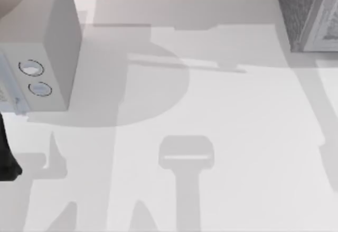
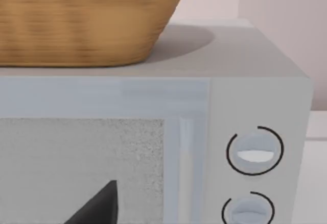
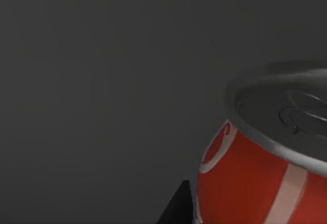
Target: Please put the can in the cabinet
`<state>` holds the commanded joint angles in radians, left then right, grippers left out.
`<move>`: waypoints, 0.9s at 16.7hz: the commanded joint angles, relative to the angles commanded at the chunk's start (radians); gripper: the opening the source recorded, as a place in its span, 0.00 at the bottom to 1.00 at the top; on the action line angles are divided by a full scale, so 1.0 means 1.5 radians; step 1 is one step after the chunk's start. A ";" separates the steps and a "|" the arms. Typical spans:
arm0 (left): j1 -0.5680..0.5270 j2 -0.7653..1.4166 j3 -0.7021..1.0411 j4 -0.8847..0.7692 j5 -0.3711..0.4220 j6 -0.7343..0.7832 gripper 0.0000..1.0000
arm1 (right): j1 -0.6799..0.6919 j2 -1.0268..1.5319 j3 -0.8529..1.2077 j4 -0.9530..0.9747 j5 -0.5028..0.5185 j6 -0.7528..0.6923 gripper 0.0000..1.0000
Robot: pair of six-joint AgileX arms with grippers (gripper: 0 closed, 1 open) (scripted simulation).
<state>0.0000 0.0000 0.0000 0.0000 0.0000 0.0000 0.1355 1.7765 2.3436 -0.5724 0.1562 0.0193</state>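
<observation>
While the drink can (image 3: pixel 265 168) sits before a dark interior, ease it in level.
Whether the right claw grips it, I cannot tell.

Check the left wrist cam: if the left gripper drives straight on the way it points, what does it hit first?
Most likely the front of the pale grey box with two round knobs, near its speckled window. A wicker basket sits on top, above that line. Depth is unclear.
</observation>
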 joint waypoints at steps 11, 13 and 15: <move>0.000 0.000 0.000 0.000 0.000 0.000 1.00 | -0.021 0.175 0.236 -0.059 -0.018 -0.001 0.00; 0.000 0.000 0.000 0.000 0.000 0.000 1.00 | -0.024 0.196 0.265 -0.067 -0.021 -0.001 0.00; 0.000 0.000 0.000 0.000 0.000 0.000 1.00 | -0.025 0.207 0.279 -0.070 -0.022 -0.001 0.00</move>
<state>0.0000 0.0000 0.0000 0.0000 0.0000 0.0000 0.0973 2.0869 2.7619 -0.6777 0.1231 0.0179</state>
